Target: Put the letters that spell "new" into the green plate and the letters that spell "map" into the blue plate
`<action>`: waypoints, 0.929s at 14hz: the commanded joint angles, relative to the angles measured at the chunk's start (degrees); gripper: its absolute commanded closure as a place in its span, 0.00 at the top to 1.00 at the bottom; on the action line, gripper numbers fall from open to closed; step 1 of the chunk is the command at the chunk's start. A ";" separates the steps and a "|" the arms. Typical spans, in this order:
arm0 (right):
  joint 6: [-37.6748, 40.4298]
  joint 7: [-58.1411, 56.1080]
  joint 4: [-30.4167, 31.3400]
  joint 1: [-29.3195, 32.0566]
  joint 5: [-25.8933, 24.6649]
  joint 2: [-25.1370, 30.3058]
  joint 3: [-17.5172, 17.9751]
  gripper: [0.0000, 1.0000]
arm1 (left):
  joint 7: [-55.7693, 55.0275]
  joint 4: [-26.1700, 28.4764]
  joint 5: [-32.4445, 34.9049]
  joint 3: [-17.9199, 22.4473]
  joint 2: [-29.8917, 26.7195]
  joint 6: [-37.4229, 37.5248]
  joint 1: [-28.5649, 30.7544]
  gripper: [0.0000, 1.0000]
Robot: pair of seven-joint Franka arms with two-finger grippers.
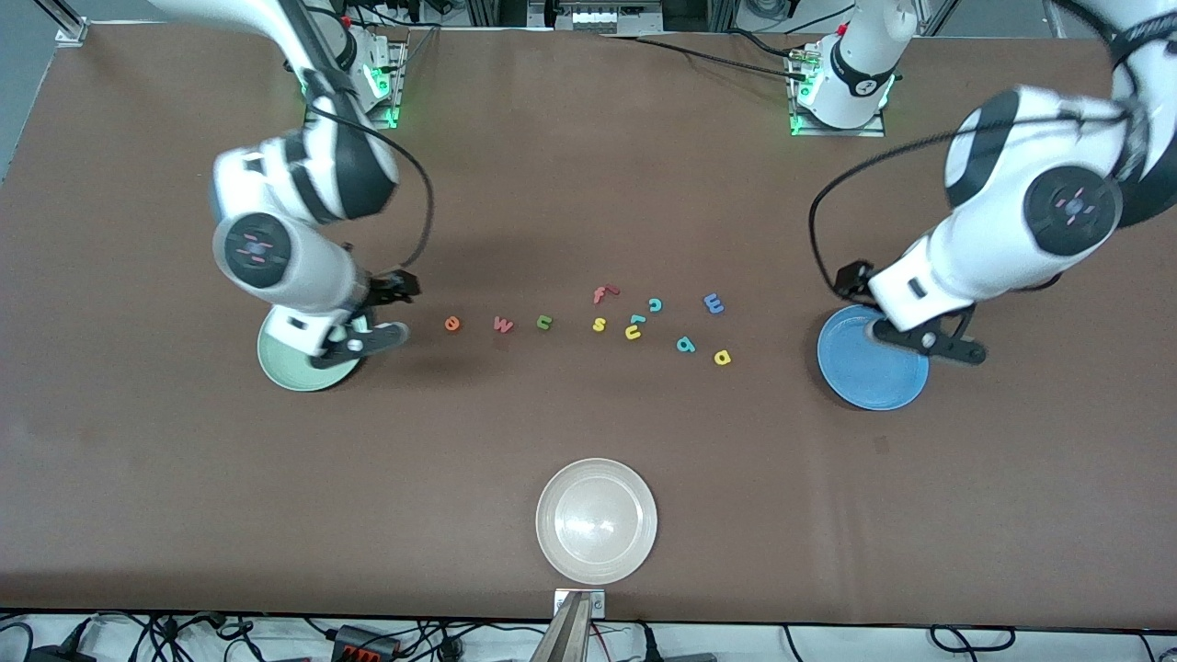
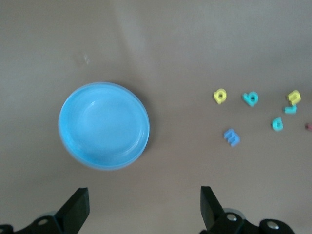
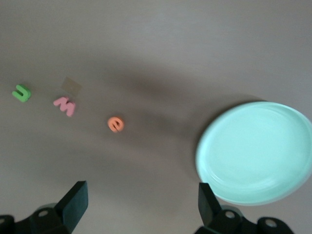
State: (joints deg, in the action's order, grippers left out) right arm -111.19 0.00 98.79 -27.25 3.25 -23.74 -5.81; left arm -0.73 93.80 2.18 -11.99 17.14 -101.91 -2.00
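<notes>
We see the left gripper (image 1: pixel 929 340) hanging over the blue plate (image 1: pixel 860 379), fingers (image 2: pixel 78 207) spread, nothing between them. The right gripper (image 1: pixel 354 342) hangs over the green plate (image 1: pixel 290 368), fingers (image 3: pixel 75 202) likewise spread and empty. We note the letters on the table between the plates: orange "e" (image 1: pixel 451 324), pinkish "w" (image 1: pixel 502 324) and green "n" (image 1: pixel 544 322) toward the green plate; blue "m" (image 1: pixel 714 302), teal "a" (image 1: pixel 686 345) and yellow "p" (image 1: pixel 723 358) toward the blue one. A cream-white plate (image 1: pixel 597 521) sits nearest the front camera.
</notes>
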 commanded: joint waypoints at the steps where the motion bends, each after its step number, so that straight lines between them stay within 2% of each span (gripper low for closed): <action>1: -8.83 4.11 5.33 -3.24 0.62 -1.48 -0.60 1.00 | -1.99 -1.34 -0.25 -0.66 5.25 -4.51 -2.91 1.00; 4: -16.23 5.27 10.28 -3.51 0.71 -3.40 -0.60 1.00 | -2.25 -1.34 -0.24 -0.66 12.46 -11.71 -4.68 1.00; 6: -17.30 5.27 10.72 -4.03 0.71 -5.25 -0.60 1.00 | -9.06 0.06 -0.42 -0.66 14.23 -14.98 -5.82 1.00; 7: -17.74 5.44 10.72 -4.30 0.71 -6.13 -0.60 0.98 | -15.81 1.37 -0.33 -0.66 13.98 -15.25 -6.78 1.00; 9: -19.40 5.88 10.63 -4.30 0.80 -7.10 0.01 0.88 | -29.36 7.33 -0.33 -0.84 11.70 -15.43 -7.76 1.00; 11: -21.34 6.93 10.63 -4.12 0.80 -7.80 0.80 0.85 | -39.04 11.74 -0.51 -1.71 10.29 -15.52 -9.60 1.00; 12: -22.56 7.03 10.55 -4.21 0.80 -8.24 1.07 0.83 | -43.26 13.41 -0.42 -3.63 10.20 -16.82 -9.95 1.00; 13: -23.45 7.03 10.55 -4.30 0.80 -8.77 1.07 0.79 | -45.30 16.99 -0.42 -5.65 10.02 -21.27 -9.26 1.00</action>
State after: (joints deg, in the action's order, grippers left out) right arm -132.49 6.29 109.08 -31.23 3.29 -31.88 -5.03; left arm -40.06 103.30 2.18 -15.17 30.62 -117.99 -11.29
